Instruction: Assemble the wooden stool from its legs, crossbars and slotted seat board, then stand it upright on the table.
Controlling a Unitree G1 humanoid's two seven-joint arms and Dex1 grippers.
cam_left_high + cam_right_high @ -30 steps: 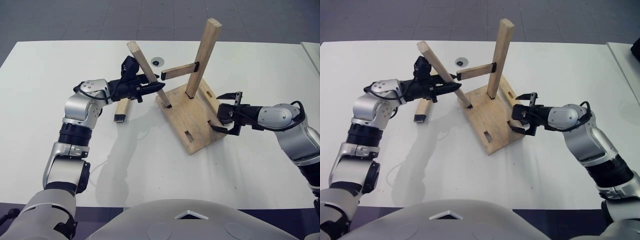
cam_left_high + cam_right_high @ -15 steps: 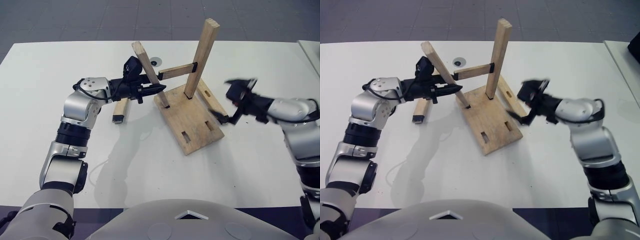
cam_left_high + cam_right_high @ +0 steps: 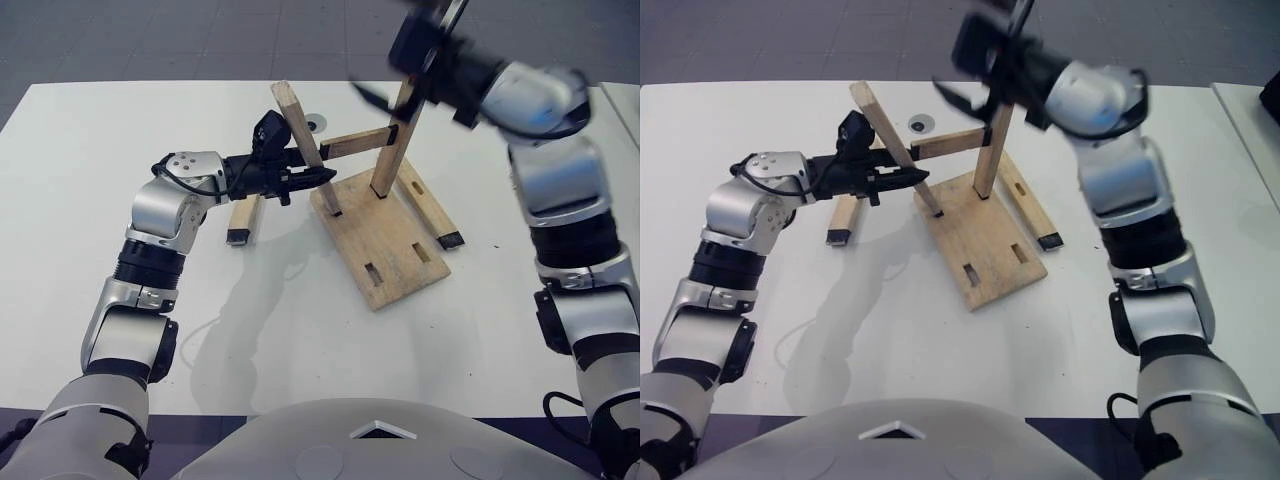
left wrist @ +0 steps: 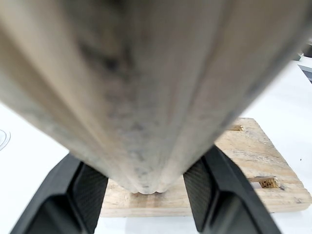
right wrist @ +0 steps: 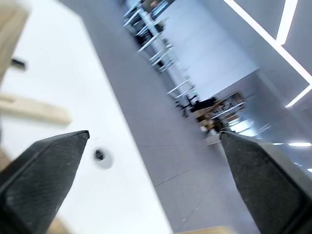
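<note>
Two legs point(image 3: 384, 172), likely stiff and light, stand in the seat board point(image 3: 385, 255) on the counter point(image 3: 120, 130); my left end effector point(image 3: 312, 177) clamps the leaning leg point(image 3: 288, 108) mid-shaft, my right end effector point(image 3: 405, 55) gapes by the upright leg point(image 3: 405, 112).

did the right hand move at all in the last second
Yes. The right hand left the right edge of the seat board and rose up and away from the robot; it is now at the top of the upright leg.
</note>
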